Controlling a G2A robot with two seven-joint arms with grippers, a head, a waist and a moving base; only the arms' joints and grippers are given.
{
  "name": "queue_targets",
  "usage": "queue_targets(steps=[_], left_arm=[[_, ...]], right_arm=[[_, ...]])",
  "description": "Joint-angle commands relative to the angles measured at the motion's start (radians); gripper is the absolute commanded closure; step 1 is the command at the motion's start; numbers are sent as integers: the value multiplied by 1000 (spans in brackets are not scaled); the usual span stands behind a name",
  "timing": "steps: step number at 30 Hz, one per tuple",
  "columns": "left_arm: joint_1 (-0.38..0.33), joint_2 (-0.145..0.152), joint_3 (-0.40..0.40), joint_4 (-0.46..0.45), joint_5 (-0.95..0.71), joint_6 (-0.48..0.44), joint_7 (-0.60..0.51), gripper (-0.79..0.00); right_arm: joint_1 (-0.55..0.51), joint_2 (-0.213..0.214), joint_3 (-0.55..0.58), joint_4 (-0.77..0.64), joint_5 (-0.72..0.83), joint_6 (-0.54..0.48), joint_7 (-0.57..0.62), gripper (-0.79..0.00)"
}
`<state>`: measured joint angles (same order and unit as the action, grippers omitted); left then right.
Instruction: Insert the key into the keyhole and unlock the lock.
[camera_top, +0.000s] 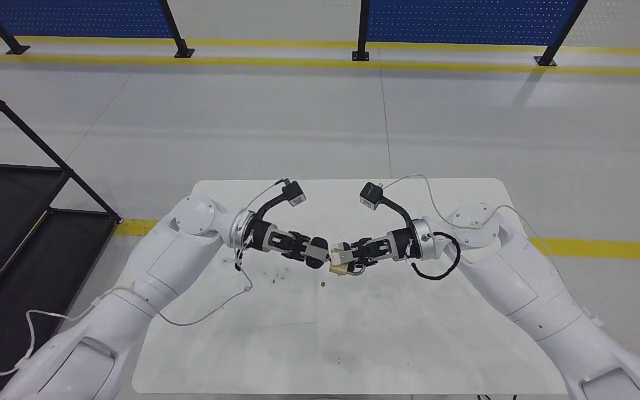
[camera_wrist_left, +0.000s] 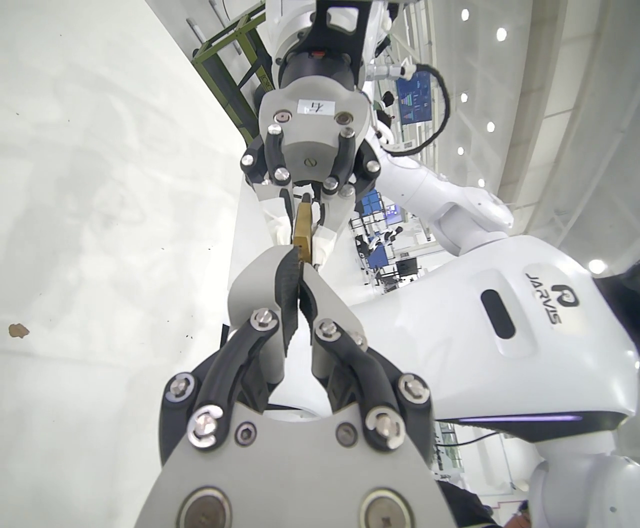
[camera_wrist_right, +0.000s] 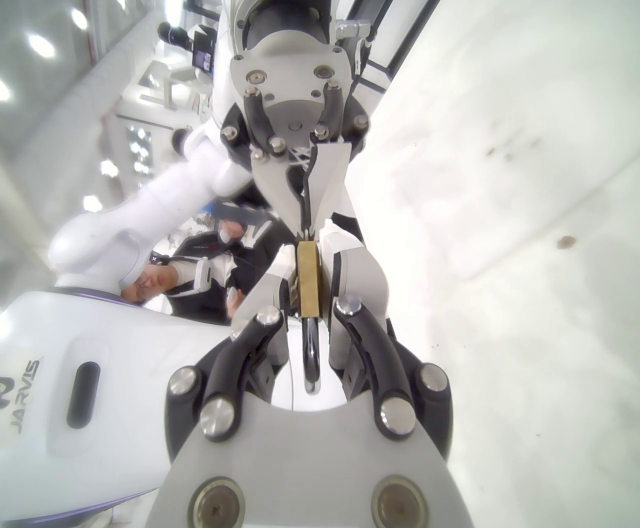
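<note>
Alignment looks good to us: right gripper (camera_wrist_right: 307, 260) clamps the small brass padlock (camera_wrist_right: 308, 285), steel shackle (camera_wrist_right: 310, 355) back toward its wrist, while left gripper (camera_wrist_left: 300, 270), pinched shut on the thin metal key (camera_wrist_right: 306, 231) (barely visible), faces its bottom end head-on, axes roughly in line.

I am wearing glossy white rounded shells (camera_top: 190, 250) over both arms and my trunk, with a thin violet light strip (camera_wrist_left: 520, 419) glowing along one panel. My left pincer (camera_wrist_left: 298, 260) is showing a grey metal palm plate, black curved link bars pinned by round silver screws (camera_wrist_left: 264, 320) and black ribbed pads (camera_wrist_left: 287, 282). My right pincer (camera_wrist_right: 307, 255) is carrying the same parts with white finger blocks, and a black braided cable (camera_wrist_left: 444, 100) is looping off its wrist.
</note>
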<state>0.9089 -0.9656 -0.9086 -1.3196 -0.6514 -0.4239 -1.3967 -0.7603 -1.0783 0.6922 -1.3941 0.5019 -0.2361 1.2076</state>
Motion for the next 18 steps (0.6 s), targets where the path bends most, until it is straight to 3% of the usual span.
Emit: queue_targets(steps=[1, 18], left_arm=[[3, 3, 1, -6, 2, -5, 5, 0], [20, 42, 26, -70, 78, -106, 106, 0]], right_arm=[[0, 0, 0, 0, 0, 0, 0, 0], [0, 0, 0, 0, 0, 0, 0, 0]])
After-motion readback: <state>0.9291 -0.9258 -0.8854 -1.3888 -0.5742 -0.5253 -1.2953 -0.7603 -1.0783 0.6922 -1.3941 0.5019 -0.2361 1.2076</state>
